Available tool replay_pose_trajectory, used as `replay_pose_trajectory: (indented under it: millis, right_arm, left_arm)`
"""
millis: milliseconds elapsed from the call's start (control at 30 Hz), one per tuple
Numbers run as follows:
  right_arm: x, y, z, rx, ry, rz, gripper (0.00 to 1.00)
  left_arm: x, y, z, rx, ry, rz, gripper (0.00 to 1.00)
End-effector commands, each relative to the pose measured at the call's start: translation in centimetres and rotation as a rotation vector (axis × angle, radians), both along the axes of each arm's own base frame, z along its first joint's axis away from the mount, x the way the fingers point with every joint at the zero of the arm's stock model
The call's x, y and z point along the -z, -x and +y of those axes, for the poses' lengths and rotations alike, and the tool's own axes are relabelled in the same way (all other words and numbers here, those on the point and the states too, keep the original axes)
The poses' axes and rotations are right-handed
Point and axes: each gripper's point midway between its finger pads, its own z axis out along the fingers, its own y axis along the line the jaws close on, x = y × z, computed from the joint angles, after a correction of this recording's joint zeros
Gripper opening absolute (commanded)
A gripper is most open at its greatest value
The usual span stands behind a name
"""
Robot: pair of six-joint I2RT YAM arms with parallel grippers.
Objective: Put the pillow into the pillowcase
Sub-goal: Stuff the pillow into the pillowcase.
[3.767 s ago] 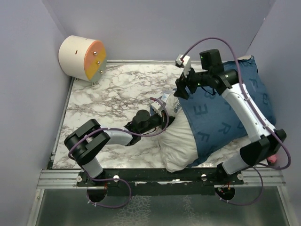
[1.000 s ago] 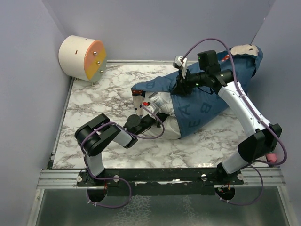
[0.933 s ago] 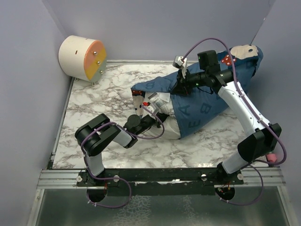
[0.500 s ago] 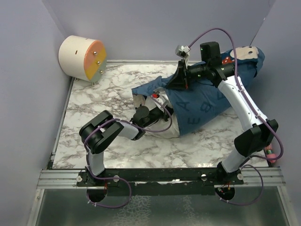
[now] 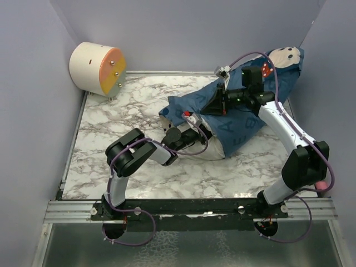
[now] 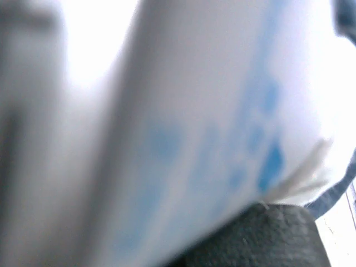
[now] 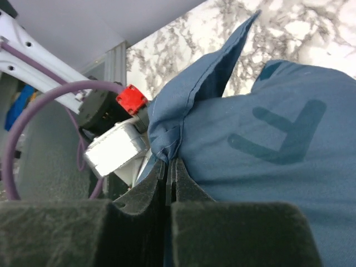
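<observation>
The blue pillowcase (image 5: 245, 119) lies bunched across the right half of the table, its far end propped against the back right wall. It covers most of the white pillow (image 5: 214, 149), which shows only as a strip at the near edge. My left gripper (image 5: 196, 129) reaches under the case's open hem, fingertips hidden. In the left wrist view the pillow's labelled fabric (image 6: 183, 111) fills the frame against a dark finger pad (image 6: 272, 233). My right gripper (image 5: 218, 103) is shut on the pillowcase hem (image 7: 172, 133), fingertips (image 7: 168, 167) pinched together.
A cream cylinder with an orange face (image 5: 95, 68) stands at the back left corner. The marble table (image 5: 122, 122) is boxed in by grey walls on three sides. A metal rail (image 5: 183, 208) runs along the near edge.
My right gripper has closed on the pillowcase hem and shifted right. The left arm has pushed the pillow further right, and less white shows. The case's far end has risen against the wall.
</observation>
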Motion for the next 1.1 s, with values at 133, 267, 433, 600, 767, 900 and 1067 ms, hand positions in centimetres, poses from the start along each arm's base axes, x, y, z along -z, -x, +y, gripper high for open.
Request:
replay_pose_trajectory:
  millis: [133,267,433,600,767,900,1067]
  right_arm:
    - [-16.2,7.2,5.1,-0.336,-0.196,-0.169,0.0]
    - [-21.3,10.8,4.0,-0.423,-0.268,-0.279,0.0]
    - [-16.9,11.7,3.7,-0.448,-0.268,-0.192,0.0]
    - [-8.1,11.7,3.9,-0.427,-0.221,-0.03,0.0]
    - [-8.0,12.6,3.7,-0.407,-0.23,-0.072,0.0]
    - [-8.9,12.7,4.1,-0.39,-0.25,-0.121,0.0]
    - [-13.9,12.3,4.1,-0.296,-0.299,-0.276,0.0]
  left_arm:
    - [-12.8,-0.6,-2.7,0.12,0.192,-0.187,0.0]
    - [-20.8,-0.7,-2.1,0.099,0.28,-0.315,0.0]
    - [-20.2,-0.5,-1.7,0.081,0.287,-0.294,0.0]
    - [-9.8,-6.2,2.4,-0.074,0.333,-0.055,0.0]
    - [-4.4,-8.0,5.0,-0.163,0.35,0.103,0.0]
    - [-2.9,-6.9,5.4,-0.144,0.329,0.18,0.0]
    - [-4.1,-3.6,5.4,-0.011,0.309,0.272,0.0]
